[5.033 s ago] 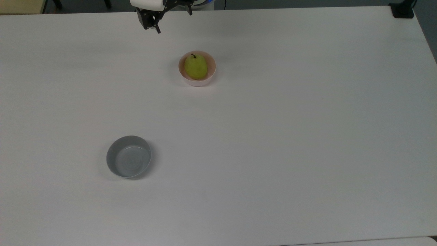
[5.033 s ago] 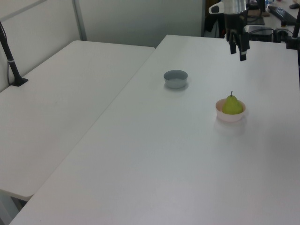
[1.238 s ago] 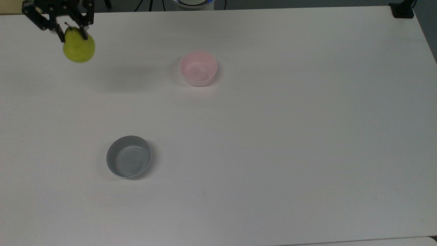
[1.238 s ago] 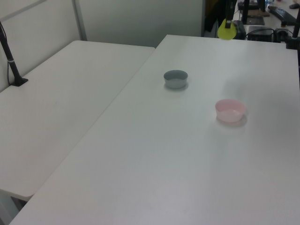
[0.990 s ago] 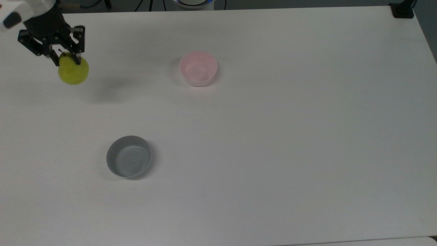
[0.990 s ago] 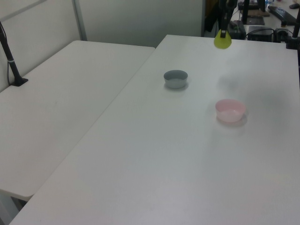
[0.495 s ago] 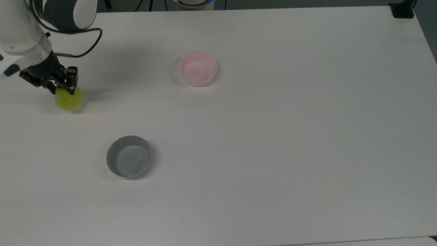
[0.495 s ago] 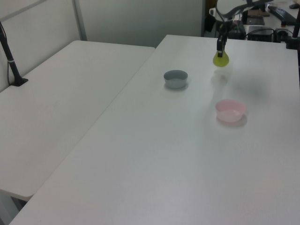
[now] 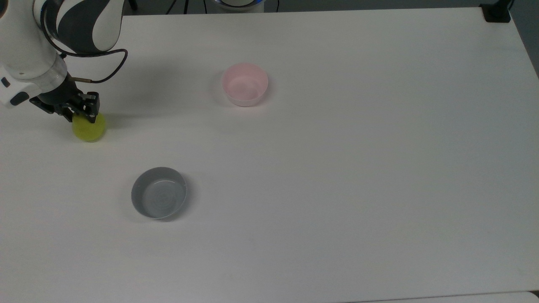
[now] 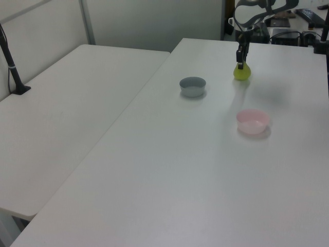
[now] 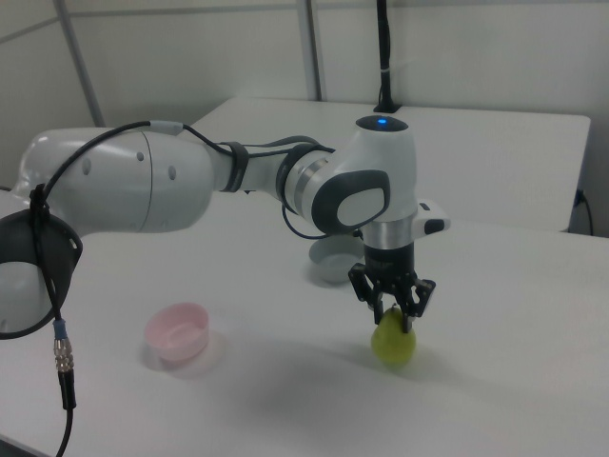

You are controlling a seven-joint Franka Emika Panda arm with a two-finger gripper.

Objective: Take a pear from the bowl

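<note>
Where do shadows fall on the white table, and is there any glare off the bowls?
Top view: a soft grey shadow spreads over the white table right of the robot arm; the grey bowl shows a faint sheen inside. Right view: a diffuse shadow lies beside the pale pink bowl, and a small one under the yellow-green pear.
</note>
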